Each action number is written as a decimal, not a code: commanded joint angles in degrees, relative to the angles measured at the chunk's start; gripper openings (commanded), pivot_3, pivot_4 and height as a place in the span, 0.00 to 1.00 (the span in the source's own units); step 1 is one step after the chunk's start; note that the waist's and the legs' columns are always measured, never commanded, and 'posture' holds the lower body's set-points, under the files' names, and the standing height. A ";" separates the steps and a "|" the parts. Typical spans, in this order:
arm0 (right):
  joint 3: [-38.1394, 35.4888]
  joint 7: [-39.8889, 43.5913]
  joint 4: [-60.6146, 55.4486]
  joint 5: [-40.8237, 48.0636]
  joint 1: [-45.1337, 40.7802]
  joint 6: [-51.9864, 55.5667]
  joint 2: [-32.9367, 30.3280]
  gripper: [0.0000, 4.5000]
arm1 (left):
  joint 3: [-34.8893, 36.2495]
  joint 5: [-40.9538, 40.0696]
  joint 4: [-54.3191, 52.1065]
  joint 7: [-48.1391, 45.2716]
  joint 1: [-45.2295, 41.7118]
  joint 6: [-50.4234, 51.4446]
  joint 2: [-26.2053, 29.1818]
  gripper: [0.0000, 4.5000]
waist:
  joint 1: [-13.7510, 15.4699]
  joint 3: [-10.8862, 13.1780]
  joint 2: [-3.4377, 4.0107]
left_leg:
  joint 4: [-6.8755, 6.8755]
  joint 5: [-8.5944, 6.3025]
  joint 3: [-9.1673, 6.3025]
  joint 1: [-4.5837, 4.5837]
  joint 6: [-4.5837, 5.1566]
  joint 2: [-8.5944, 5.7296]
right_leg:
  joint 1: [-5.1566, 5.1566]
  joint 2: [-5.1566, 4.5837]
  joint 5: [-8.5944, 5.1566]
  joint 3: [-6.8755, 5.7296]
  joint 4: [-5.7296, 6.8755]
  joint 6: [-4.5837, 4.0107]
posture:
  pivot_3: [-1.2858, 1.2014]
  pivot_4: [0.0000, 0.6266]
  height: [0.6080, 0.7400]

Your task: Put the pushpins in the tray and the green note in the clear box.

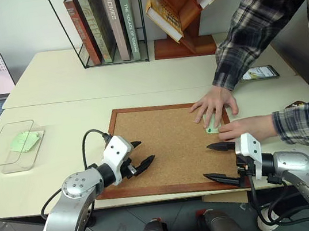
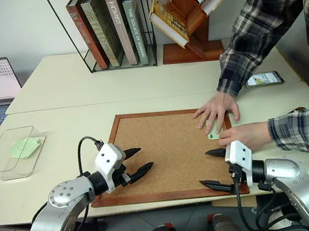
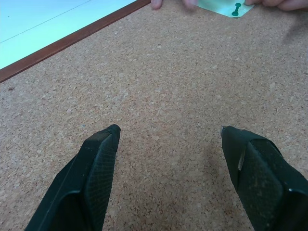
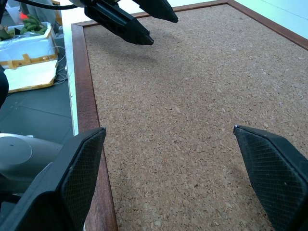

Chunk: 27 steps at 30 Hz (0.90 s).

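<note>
- Black fingers of the left gripper (image 1: pixel 139 155) stand spread and empty over the near left part of the cork board (image 1: pixel 164 143); those of the right gripper (image 1: pixel 223 163) are spread wider, also empty, at the board's near right corner.
- Cork lies bare under both grippers, so neither has anything to close on yet.
- Further in, toward the far right of the board, a person's hands (image 1: pixel 216 106) press on the note (image 1: pixel 211 130), with one green pin (image 3: pixel 236 8) through it.
- Judgement: hold both arms off until the hands withdraw. Then the right gripper, being nearer, should take the pin by its head and pull straight up, so the paper does not tear or lift with it.
- Judgement: once unpinned, the flat note should be slid to an edge or nipped at a corner.
- Far left on the table, well apart from the board, sits the box (image 1: pixel 2 165), already holding a crumpled brighter green paper (image 1: pixel 24 140).
- Hard to tell: fingers cover most of the note, and any other pins; a dark object (image 1: pixel 296 104) cut off behind the person's sleeve may be the tray.
</note>
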 commanded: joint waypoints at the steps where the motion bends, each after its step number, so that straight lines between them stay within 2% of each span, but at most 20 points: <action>1: -2.02 0.73 -1.34 0.44 0.29 -1.62 -0.89 1.00 | 1.93 -2.01 -1.64 -1.07 -0.36 -0.28 0.35 0.79 | 0.00 0.00 0.00 | 0.00 0.00 0.00 0.00 0.00 0.00 | 0.00 0.00 0.00 0.00 0.00 0.00 | 0.52 0.24 1.00; 11: -1.51 0.77 -1.70 0.48 0.61 -1.79 -0.65 1.00 | 2.18 -2.56 -2.94 0.58 -1.46 4.12 0.53 0.79 | 0.00 0.00 0.00 | 0.00 0.00 0.00 0.00 0.00 0.00 | 0.00 0.00 0.00 0.00 0.00 0.00 | 0.52 0.24 1.00; 27: -0.87 0.36 -2.93 -0.25 1.36 -4.50 0.15 1.00 | 1.65 -4.67 -3.15 1.46 -5.08 3.78 -1.83 0.79 | 0.01 0.00 0.00 | 0.00 0.00 0.01 0.00 0.00 -0.01 | 0.00 0.00 0.01 0.00 0.00 0.01 | 0.52 0.24 1.00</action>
